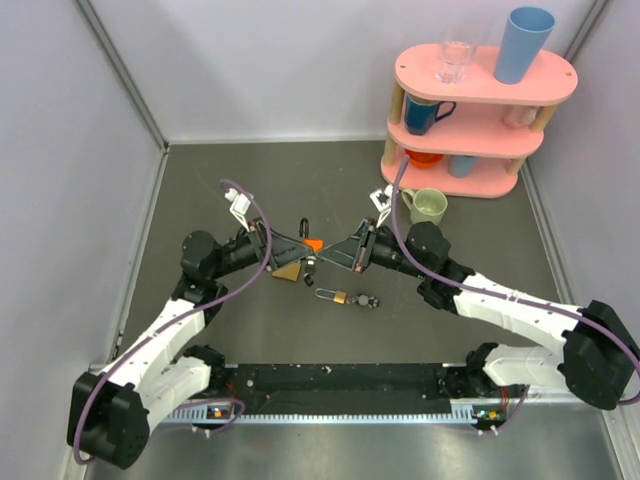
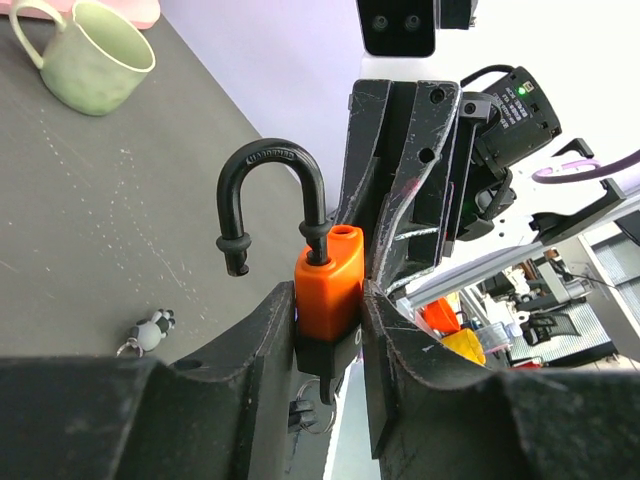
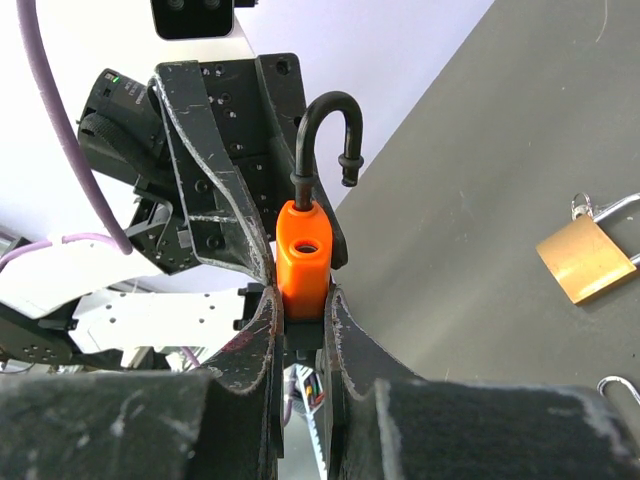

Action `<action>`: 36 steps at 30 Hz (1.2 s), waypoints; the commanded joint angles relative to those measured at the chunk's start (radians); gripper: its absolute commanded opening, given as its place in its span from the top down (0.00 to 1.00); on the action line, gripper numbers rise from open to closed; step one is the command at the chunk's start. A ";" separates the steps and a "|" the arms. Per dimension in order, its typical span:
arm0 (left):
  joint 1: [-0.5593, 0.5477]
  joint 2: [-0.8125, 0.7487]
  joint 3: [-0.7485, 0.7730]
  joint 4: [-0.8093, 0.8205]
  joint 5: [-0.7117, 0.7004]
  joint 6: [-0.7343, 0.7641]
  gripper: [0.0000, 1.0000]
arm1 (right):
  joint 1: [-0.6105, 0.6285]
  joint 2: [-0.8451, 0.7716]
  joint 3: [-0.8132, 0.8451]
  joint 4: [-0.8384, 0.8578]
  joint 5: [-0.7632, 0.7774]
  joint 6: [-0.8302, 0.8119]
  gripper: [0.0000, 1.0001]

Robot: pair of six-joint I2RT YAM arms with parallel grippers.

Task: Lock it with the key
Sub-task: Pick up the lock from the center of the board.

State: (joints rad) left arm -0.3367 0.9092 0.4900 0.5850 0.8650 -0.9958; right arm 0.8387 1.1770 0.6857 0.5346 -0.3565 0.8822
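Observation:
An orange-and-black padlock (image 1: 313, 245) hangs in mid-air between both arms, its black shackle (image 2: 272, 190) swung open and pointing up. My left gripper (image 2: 328, 292) is shut on the padlock's (image 2: 328, 280) body, a finger pressed against each side. From the opposite side my right gripper (image 3: 302, 296) is shut on the same padlock (image 3: 303, 258), lower on its black base. A dark key (image 2: 328, 385) sticks out of the padlock's underside, with a thin ring (image 2: 318, 412) hanging from it. In the right wrist view the key is hidden.
On the table below lie a brass padlock (image 1: 340, 297) with a silver shackle, a small charm (image 1: 366, 300) and a second, larger brass padlock. A green mug (image 1: 430, 206) stands before a pink shelf (image 1: 480, 110) with cups at the back right.

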 commanded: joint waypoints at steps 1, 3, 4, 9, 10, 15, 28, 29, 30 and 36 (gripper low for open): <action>-0.053 0.020 0.044 0.104 0.038 -0.001 0.74 | -0.001 -0.017 0.020 0.116 -0.016 0.011 1.00; -0.070 0.031 0.053 0.114 0.045 -0.003 0.89 | -0.001 -0.010 0.023 0.116 -0.025 0.011 1.00; -0.073 0.034 0.058 0.113 0.045 -0.001 1.00 | -0.001 -0.008 0.023 0.116 -0.027 0.011 1.00; -0.078 0.025 0.091 0.037 0.031 0.042 1.00 | -0.001 -0.017 0.026 0.059 -0.013 -0.012 0.93; -0.078 0.020 0.105 -0.046 0.023 0.086 1.00 | -0.001 -0.031 0.026 0.044 -0.006 -0.022 0.87; -0.078 -0.018 0.217 -0.315 -0.053 0.249 1.00 | -0.003 -0.086 0.043 -0.068 0.059 -0.098 0.55; -0.078 -0.027 0.364 -0.700 -0.146 0.511 1.00 | -0.110 -0.135 0.104 -0.257 0.051 -0.229 0.23; -0.078 -0.030 0.360 -0.700 -0.147 0.510 1.00 | -0.112 -0.135 0.100 -0.249 0.041 -0.230 0.22; -0.078 -0.030 0.358 -0.700 -0.150 0.502 1.00 | -0.112 -0.139 0.091 -0.242 0.040 -0.244 0.21; -0.078 -0.021 0.358 -0.691 -0.162 0.496 1.00 | -0.112 -0.111 0.086 -0.249 -0.036 -0.351 0.12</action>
State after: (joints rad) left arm -0.4129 0.9016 0.8150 -0.1520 0.7151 -0.5140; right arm 0.7307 1.0531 0.7551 0.2749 -0.3157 0.6292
